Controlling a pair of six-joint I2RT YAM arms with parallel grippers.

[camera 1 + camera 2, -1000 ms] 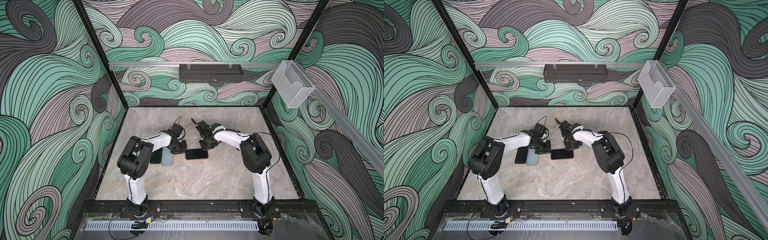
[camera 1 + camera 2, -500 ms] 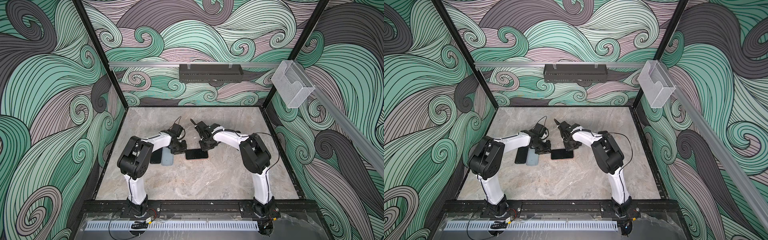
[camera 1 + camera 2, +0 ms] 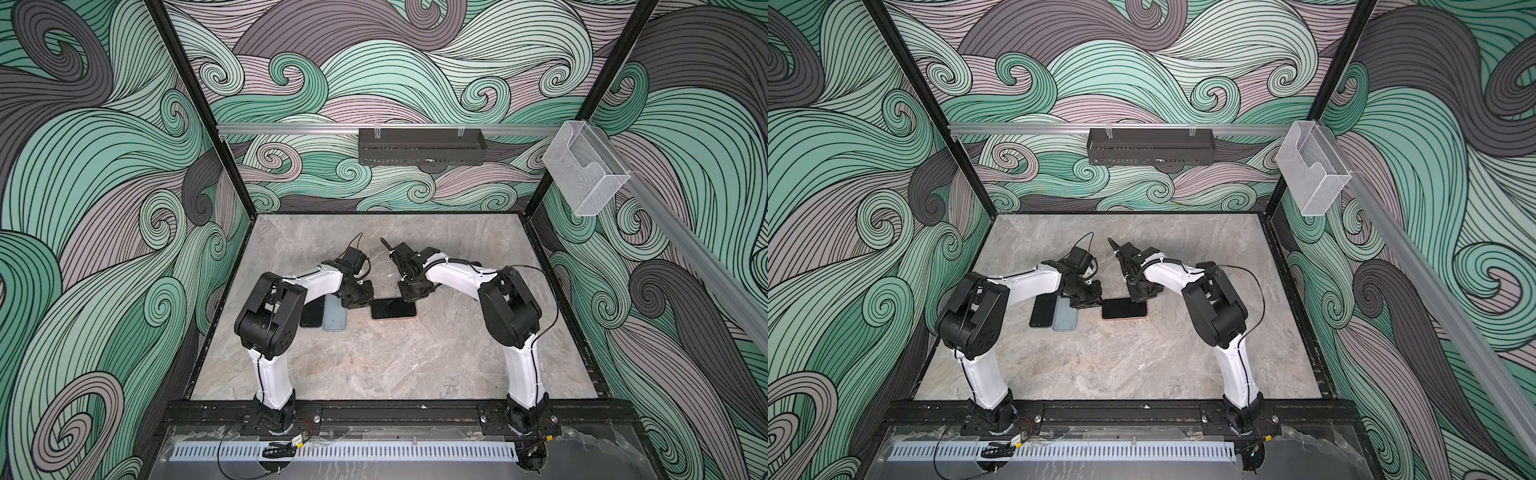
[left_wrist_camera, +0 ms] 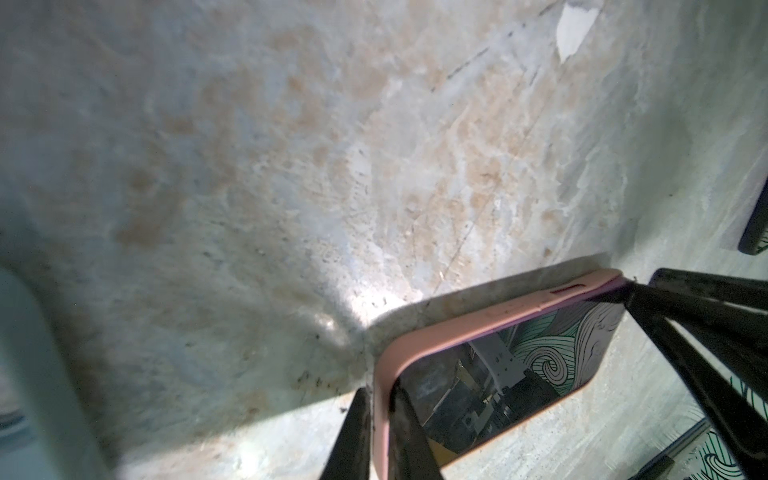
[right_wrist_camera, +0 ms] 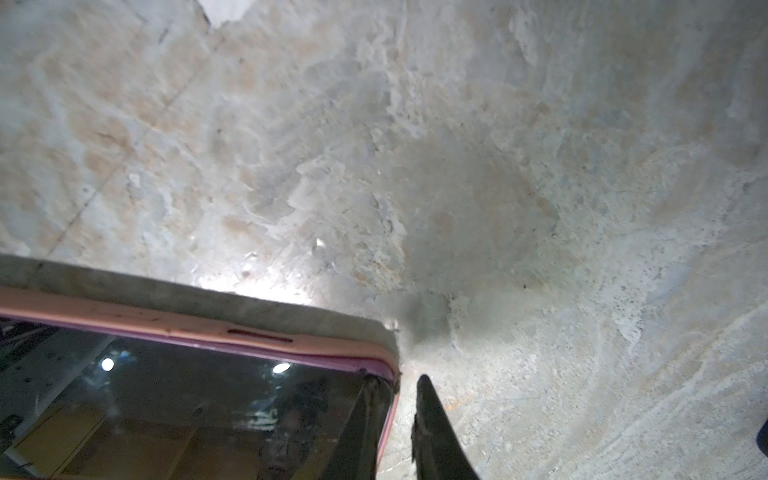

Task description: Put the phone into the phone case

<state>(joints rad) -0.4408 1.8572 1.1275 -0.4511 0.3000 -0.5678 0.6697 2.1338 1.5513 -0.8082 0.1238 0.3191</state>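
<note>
Nothing has visibly moved over the last second: both arms and the phone [image 3: 393, 308] sit where they were. The phone lies screen up near the middle of the table [image 3: 374, 365], only partly seated in the pink phone case [image 4: 478, 328]. The left gripper [image 4: 380, 399] is clamped on the case's short-end rim, one finger on each side. The right gripper [image 5: 397, 380] straddles the far corner with its jaws narrowly parted, one finger on the screen. Whether the outer finger presses the rim is unclear. A dark spare phone [image 3: 312, 316] and a grey-blue case [image 3: 334, 318] lie beside the left arm.
</note>
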